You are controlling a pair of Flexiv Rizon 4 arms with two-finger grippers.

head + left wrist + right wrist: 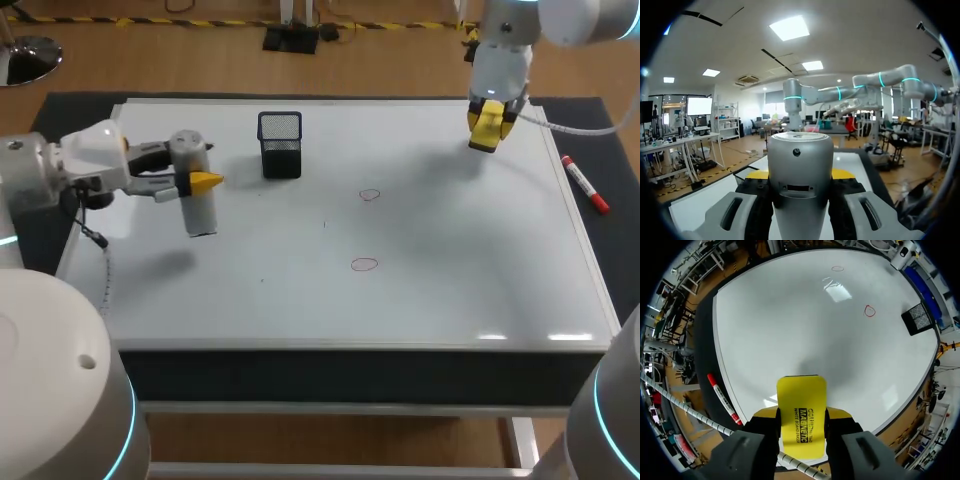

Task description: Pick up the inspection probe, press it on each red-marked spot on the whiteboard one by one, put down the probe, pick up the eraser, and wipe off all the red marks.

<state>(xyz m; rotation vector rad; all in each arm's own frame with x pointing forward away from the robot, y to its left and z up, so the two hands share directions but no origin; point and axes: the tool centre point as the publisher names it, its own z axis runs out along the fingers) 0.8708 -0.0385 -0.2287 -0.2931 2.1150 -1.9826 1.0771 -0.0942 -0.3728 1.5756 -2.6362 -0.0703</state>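
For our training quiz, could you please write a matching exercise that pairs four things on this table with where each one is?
Things:
1. probe
2. eraser
3. marker
4. mesh cup

Places:
A. on the dark mat, beside the whiteboard's right edge
B. in the right gripper
C. standing free at the whiteboard's far side
D. in the left gripper

Pairs: 1-D, 2-B, 3-A, 4-C
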